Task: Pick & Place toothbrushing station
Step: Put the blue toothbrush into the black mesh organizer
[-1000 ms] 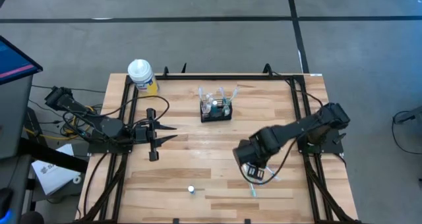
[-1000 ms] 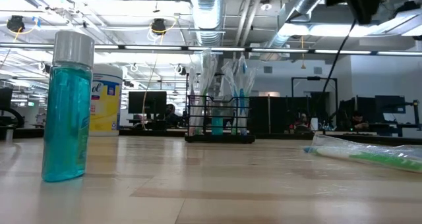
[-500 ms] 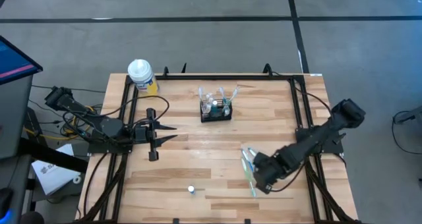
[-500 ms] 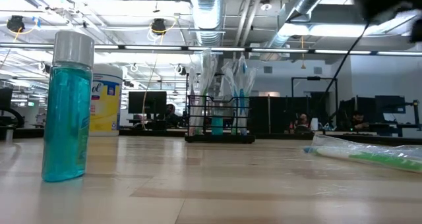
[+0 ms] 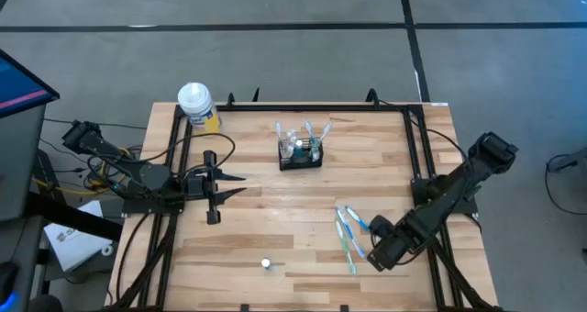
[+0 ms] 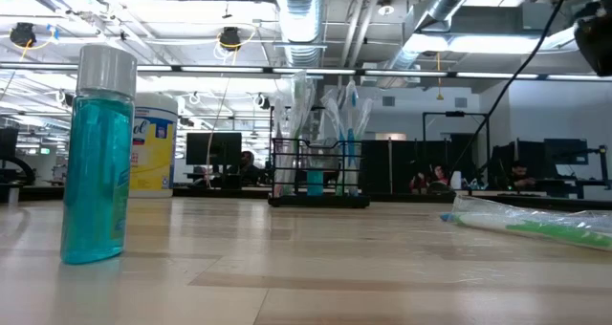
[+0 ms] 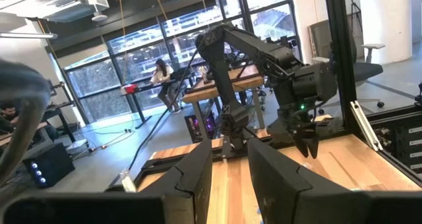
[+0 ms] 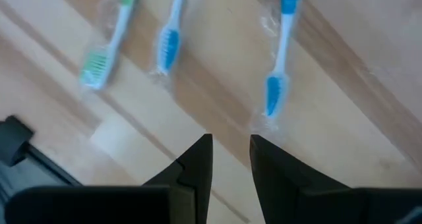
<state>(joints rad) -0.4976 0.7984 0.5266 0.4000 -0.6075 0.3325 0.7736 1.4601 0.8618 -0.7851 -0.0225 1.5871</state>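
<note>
The toothbrushing station (image 5: 301, 154), a small black wire-mesh holder box with wrapped brushes standing in it, rests on the wooden table at the far middle; it also shows in the low view (image 6: 318, 177). Three wrapped toothbrushes (image 5: 349, 235) lie flat on the table at the near right, and the right wrist view shows them from above (image 8: 170, 36). My right gripper (image 5: 374, 248) hovers just right of them, empty, with a narrow gap between its fingers (image 8: 231, 148). My left gripper (image 5: 240, 184) waits at the table's left side, open and empty.
A white-capped yellow bottle (image 5: 197, 105) stands at the far left corner. A small teal bottle with a white cap (image 5: 266, 264) stands near the front edge, and it is close to the camera in the low view (image 6: 96, 153).
My right gripper has gone from above the toothbrushes toward the table's right edge and a little toward its near edge. The three toothbrushes, partly hidden under it before, now lie in full view.
</note>
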